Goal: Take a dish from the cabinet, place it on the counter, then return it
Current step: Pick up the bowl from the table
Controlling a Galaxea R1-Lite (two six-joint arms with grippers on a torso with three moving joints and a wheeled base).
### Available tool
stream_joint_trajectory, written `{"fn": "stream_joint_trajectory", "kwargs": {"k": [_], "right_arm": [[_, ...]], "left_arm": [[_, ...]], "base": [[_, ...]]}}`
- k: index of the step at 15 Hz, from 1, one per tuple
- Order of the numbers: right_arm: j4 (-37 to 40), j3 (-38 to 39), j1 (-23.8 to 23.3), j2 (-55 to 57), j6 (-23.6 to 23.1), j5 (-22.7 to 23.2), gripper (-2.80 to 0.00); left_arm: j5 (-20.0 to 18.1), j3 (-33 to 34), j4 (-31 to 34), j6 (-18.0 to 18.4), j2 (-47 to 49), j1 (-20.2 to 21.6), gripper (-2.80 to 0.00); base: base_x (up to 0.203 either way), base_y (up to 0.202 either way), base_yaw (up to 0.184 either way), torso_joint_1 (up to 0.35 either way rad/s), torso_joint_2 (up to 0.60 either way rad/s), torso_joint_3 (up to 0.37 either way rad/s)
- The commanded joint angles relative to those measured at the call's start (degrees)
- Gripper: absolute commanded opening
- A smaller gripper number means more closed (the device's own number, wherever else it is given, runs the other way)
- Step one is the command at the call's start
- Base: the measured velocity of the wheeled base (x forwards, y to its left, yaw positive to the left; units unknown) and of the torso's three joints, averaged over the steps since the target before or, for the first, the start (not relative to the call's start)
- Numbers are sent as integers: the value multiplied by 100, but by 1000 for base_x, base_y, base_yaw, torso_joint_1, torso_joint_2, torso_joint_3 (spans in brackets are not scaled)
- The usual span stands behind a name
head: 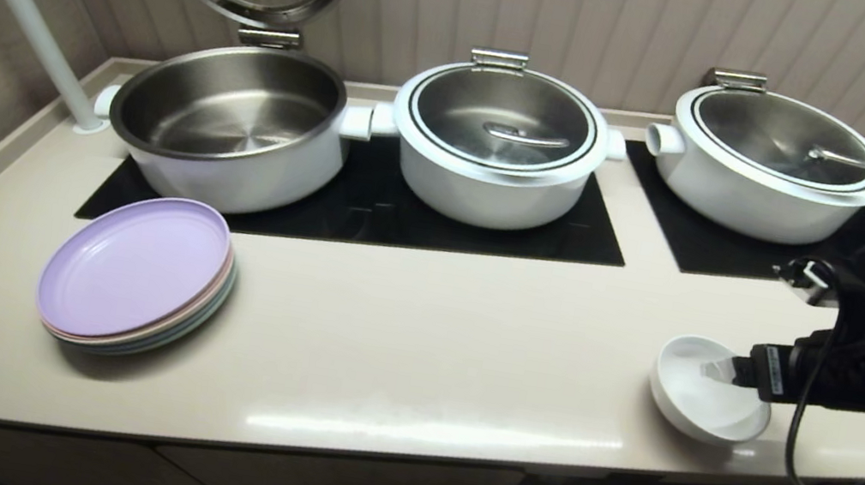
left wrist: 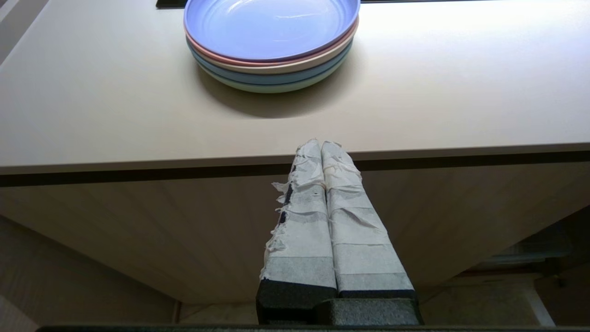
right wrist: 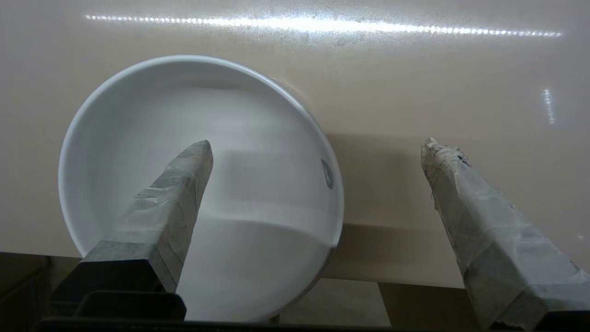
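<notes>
The stack of pastel plates [head: 136, 275], lilac on top, is sitting toward the left end of the counter [head: 414, 361], just in front of the open pot [head: 231, 119]. The left gripper [left wrist: 322, 145] is hanging below the counter's front edge, in line with the plates, its taped fingers pressed together on nothing. Further right along the counter, the dish [head: 708, 390] is resting upright near the front edge, its rim slightly overhanging it. The right gripper [right wrist: 318, 145] is standing spread wide at the dish: one taped finger [right wrist: 184, 180] is reaching over the bowl's hollow, the other finger [right wrist: 461, 184] is hovering well outside the rim, and neither is gripping it.
</notes>
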Motion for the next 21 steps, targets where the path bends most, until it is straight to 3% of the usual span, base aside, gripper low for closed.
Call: {"fn": "stream_joint_trajectory", "kwargs": {"k": [1, 21], "right_arm": [[5, -32, 25, 195, -1, 6, 0], [-372, -155, 24, 750, 254, -30, 0]], "left_arm": [[3, 0, 0, -4, -2, 2, -280], [3, 0, 0, -4, -2, 2, -280]], "base": [[0, 0, 0, 0, 0, 0], [0, 0, 0, 0, 0, 0]]}}
